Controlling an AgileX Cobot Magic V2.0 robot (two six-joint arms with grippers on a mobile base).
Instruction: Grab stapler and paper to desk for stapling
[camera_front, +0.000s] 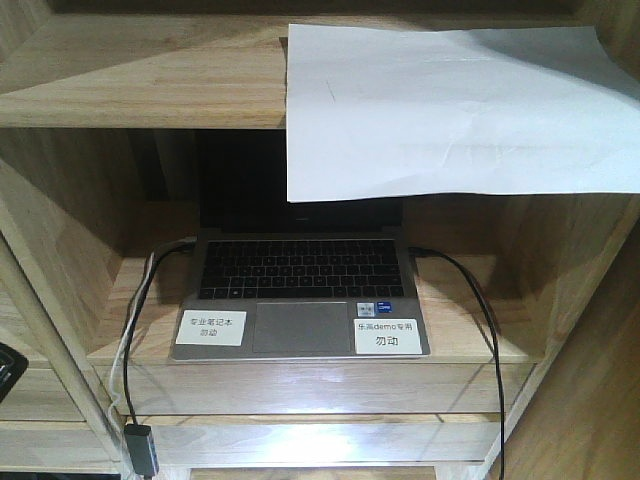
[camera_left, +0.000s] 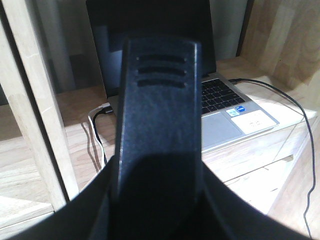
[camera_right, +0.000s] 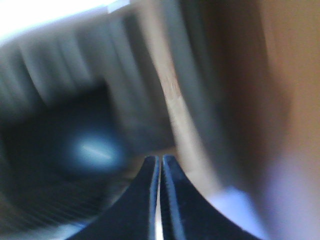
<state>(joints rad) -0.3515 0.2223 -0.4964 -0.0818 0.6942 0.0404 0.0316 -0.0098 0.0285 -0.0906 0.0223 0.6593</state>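
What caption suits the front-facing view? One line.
White paper overhangs the shelf edge above an open laptop with cables at both sides.

- The paper (camera_front: 440, 110) is a thin white sheet, matt, with faint creases.
- The shelf unit (camera_front: 130, 85) is light wood of jointed strips, the grain showing, smooth with a low satin finish.
- The laptop (camera_front: 300, 340) has a silver-grey, metal-looking deck, matt and smooth.
- Its keys (camera_front: 300, 270) look like black matt plastic.
- The labels (camera_front: 210, 327) are flat white stickers.
- The cables (camera_front: 498, 390) have a smooth sheath, black on most and white on one.
- The stapler in the left end effector (camera_left: 160, 50) is black matt plastic, finely textured, with three moulded grooves.
- The right end effector (camera_right: 160, 160) is black and smooth, with a slight sheen along its edges; the view is blurred.
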